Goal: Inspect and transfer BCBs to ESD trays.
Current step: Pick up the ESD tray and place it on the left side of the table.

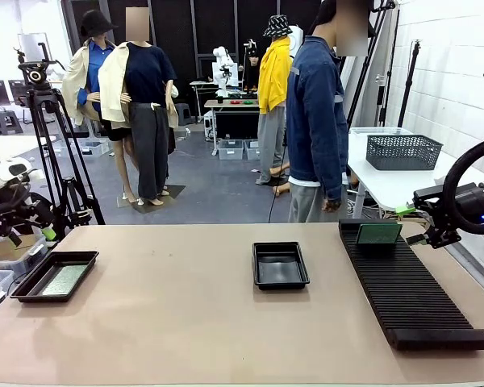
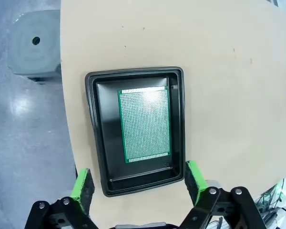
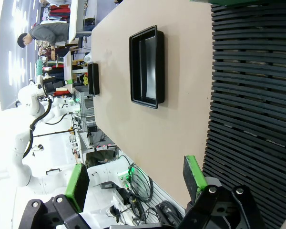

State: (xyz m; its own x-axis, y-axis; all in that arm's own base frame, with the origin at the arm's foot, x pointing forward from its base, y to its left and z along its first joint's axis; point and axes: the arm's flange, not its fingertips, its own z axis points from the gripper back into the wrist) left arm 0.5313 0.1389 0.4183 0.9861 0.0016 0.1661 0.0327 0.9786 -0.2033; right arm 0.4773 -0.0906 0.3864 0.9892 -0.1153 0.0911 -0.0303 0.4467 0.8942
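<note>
One green BCB (image 2: 145,125) lies flat in the black ESD tray (image 2: 93,138) at the table's left end; the same tray (image 1: 32,282) and board (image 1: 65,279) show in the front view. My left gripper (image 2: 138,183) hangs open above that tray's near rim, holding nothing. A second ESD tray (image 1: 280,278) sits bare at mid-table (image 3: 145,67). Another green BCB (image 1: 378,235) stands upright in the far end of the ribbed rack (image 1: 407,290). My right gripper (image 1: 411,226) is open beside that board, over the rack's edge (image 3: 136,181).
A person (image 1: 316,121) in a blue jacket stands at the far side, behind the rack's end. A dark mesh basket (image 1: 403,151) rests on a white table behind. A camera tripod (image 1: 52,153) stands far left. Bare tabletop (image 1: 169,314) lies between the trays.
</note>
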